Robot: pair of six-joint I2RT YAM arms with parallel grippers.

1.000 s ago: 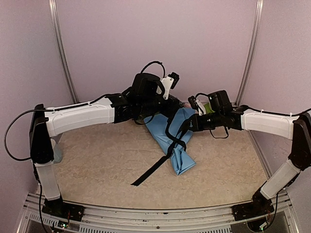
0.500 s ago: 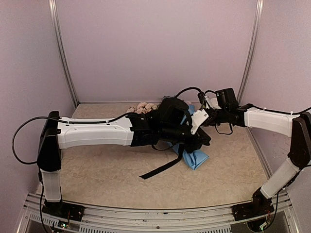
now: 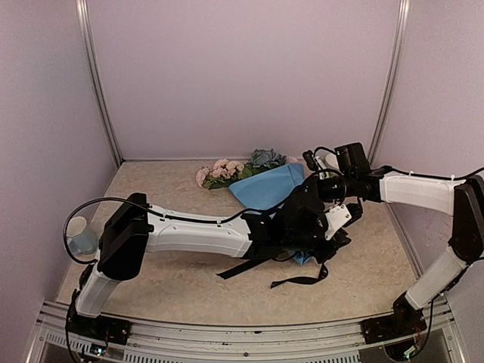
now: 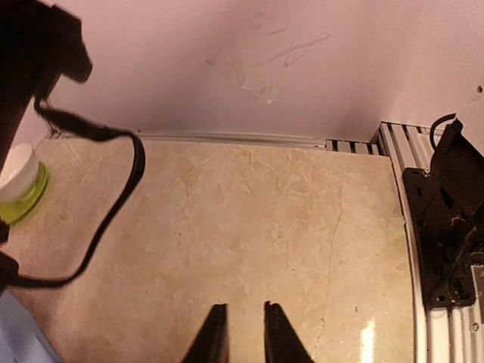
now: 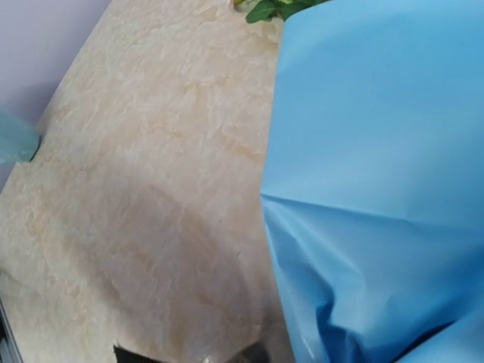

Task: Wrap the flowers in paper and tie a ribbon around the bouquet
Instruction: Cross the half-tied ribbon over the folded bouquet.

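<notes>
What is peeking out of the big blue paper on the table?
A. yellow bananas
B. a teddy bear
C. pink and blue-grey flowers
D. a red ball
C: pink and blue-grey flowers stick out of the far end of the light blue paper, seen from the top camera.
</notes>
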